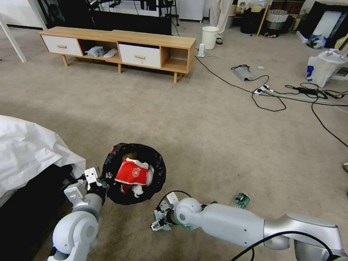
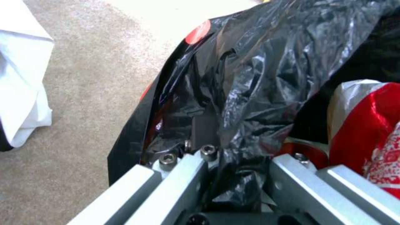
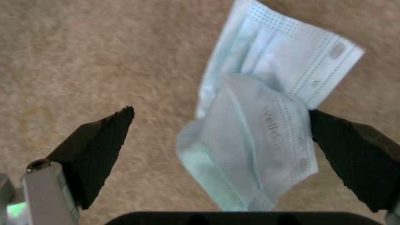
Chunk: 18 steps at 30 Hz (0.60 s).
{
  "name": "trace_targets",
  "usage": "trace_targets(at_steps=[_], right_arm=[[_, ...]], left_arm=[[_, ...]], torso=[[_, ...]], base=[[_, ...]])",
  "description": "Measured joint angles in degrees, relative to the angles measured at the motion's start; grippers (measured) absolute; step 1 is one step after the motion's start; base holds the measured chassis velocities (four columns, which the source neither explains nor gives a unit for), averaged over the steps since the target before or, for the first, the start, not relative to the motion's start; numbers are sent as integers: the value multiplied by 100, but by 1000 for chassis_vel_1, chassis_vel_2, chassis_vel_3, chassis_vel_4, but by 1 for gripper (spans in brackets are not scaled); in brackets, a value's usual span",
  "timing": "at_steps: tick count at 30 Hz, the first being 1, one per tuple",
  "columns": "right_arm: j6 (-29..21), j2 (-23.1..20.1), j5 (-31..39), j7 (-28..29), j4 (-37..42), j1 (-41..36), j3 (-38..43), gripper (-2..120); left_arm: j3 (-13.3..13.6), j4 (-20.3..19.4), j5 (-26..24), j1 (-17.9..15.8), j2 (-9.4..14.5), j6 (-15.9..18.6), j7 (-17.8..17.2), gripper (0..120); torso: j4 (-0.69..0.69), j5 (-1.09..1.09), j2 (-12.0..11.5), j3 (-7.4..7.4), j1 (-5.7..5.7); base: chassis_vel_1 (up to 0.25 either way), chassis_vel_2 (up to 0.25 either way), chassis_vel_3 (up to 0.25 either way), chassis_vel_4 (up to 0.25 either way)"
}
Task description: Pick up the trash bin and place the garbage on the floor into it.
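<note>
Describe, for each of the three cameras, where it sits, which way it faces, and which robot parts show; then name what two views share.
Head view: on the head, facing forward and down at the floor; both arms, the left gripper at the trash bin, the right gripper low.
Left wrist view: along the jaws clamping the bin's black bag.
Right wrist view: down between open jaws at a blue face mask on the carpet.
Head and left wrist views share the bin and its red wrapper.
</note>
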Motion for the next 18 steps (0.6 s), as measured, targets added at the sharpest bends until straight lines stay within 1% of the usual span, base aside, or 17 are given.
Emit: trace_targets(at_steps=[6,8,9,11,12,13,14,15,16,17,18], right_arm=[[-11,-76,-20,6,-37,-70,107,100],[-31,-65,-22,17,-39,-73,124,96],[-31,-65,-22,17,-39,-73,124,96],[-40,-28,-21,45,-39,-71,128,85],[-40,-28,-21,45,-39,-71,128,85],[-41,-18,-21,50,-36,-65,129,80],[-41,-18,-21,50,-36,-65,129,80],[-41,-1,-22,56,-33,-61,129,76],[-42,33,-22,65,-35,-60,129,67],[-42,33,-22,65,-35,-60,129,67],[-41,48,-23,68,-40,-60,129,64]], left_arm=[[0,-9,2,26,21,0,2,0],[-3,-17,3,31,28,-1,2,0],[-3,-17,3,31,28,-1,2,0],[-3,-29,6,36,29,-1,3,0],[-3,-29,6,36,29,-1,3,0],[-3,-29,8,38,29,-1,3,0],[-3,-29,8,38,29,-1,3,0],[-3,-29,14,43,29,-1,3,0],[-5,-33,19,53,29,-1,3,0],[-5,-33,19,53,29,-1,3,0],[-7,-39,21,60,29,-1,3,0]], torso=[[0,0,0,0,0],[1,0,0,0,0],[1,0,0,0,0],[1,0,1,0,0],[1,0,1,0,0],[1,0,1,0,0],[1,0,1,0,0],[1,0,1,0,0],[1,0,1,0,0],[1,0,1,0,0],[1,0,1,0,0]], base=[[0,0,0,0],[0,0,0,0],[0,0,0,0],[0,0,0,0],[0,0,0,0],[0,0,0,0],[0,0,0,0],[0,0,0,0],[0,0,0,0],[0,0,0,0],[0,0,0,0]])
